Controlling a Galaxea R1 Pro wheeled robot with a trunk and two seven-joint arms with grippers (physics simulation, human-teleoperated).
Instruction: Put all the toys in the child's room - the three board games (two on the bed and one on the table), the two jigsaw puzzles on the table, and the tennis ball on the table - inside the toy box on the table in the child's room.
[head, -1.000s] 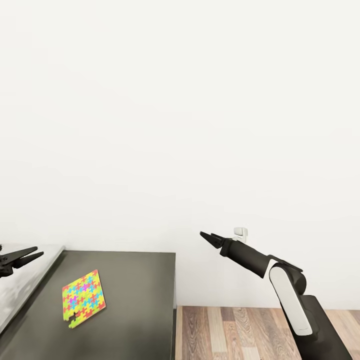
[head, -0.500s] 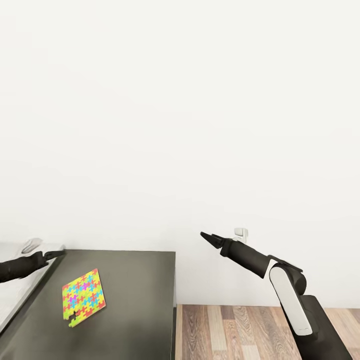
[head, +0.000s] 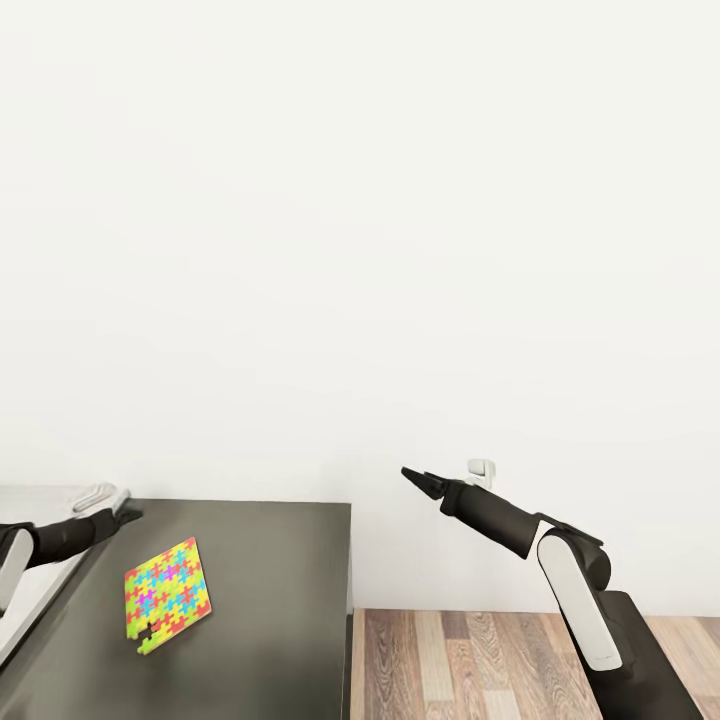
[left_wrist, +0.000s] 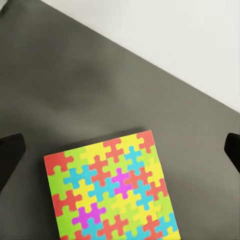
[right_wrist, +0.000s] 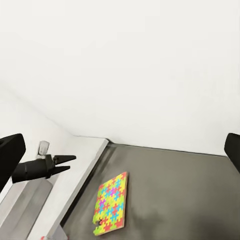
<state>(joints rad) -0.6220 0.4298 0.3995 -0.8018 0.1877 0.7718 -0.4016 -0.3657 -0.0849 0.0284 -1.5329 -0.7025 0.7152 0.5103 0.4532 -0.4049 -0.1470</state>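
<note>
A bright multicoloured jigsaw puzzle (head: 166, 596) lies flat on the dark table (head: 270, 600), toward its left side. My left gripper (head: 132, 516) hovers over the table's back left corner, just behind the puzzle. In the left wrist view it looks down on the puzzle (left_wrist: 112, 192) with its fingertips (left_wrist: 10, 150) far apart, open and empty. My right gripper (head: 412, 476) hangs in the air past the table's right edge, open and empty. Its wrist view takes in the puzzle (right_wrist: 112, 202) and the left gripper (right_wrist: 67, 162). The toy box, board games and tennis ball are out of view.
A pale grey surface (head: 40, 570) adjoins the table's left edge. A white wall stands close behind the table. Wood floor (head: 470, 660) lies to the right of the table's right edge, with my dark base (head: 660, 660) over it.
My left arm has swung rightward from the picture's left edge to the table's back left corner, and its gripper has turned. The right arm and the puzzle have stayed put.
</note>
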